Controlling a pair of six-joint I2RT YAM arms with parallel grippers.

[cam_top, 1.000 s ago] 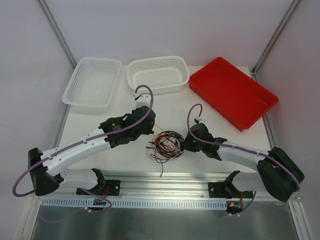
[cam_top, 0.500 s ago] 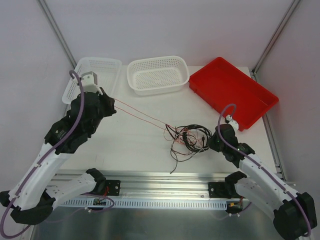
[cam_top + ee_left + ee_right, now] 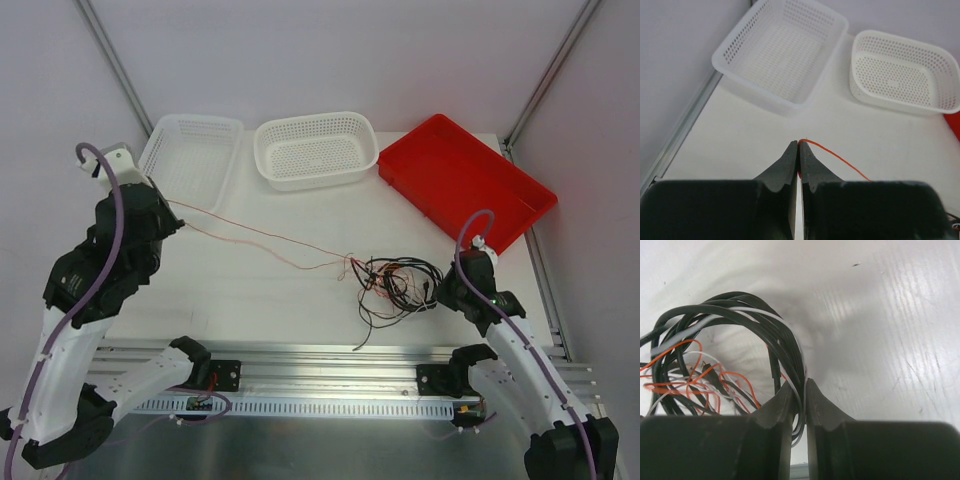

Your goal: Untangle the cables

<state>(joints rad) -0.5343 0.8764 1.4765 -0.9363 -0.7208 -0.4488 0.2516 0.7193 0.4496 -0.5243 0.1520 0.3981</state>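
table (image 3: 250, 290): white, and everything sits on it. the tangle lies right of its middle, toward the front edge.
left arm (image 3: 100, 250): within the last second it has swung from the middle of the table out to the far left, taking a red wire with it.
right arm (image 3: 512, 345): over the same second it has drawn back to the right, and the tangle has slid rightward with it.
meaning: the arms are pulling apart, so one wire is now mostly out of the knot. it still seems to run into the tangle, so i judge this wire not yet free and the rest still knotted.
tray (image 3: 500, 215): red, at the back right, nothing in it.
left basket (image 3: 190, 165): white, at the back left, empty, and just beyond the left gripper.
mid basket (image 3: 315, 150): white, at the back centre, empty. no cable has been put away anywhere yet.
tangle (image 3: 398, 282): black cords looped with orange and white strands, bunched beside the right gripper.
red wire (image 3: 255, 232): stretched in two long, nearly straight strands across the bare table, from the left gripper to the tangle's left edge.
left gripper (image 3: 799, 146): clenched on the red wire partway along, which curves out from between the fingertips.
right gripper (image 3: 800, 387): pinched on black cords and a white strand at the tangle's right side, anchoring it.
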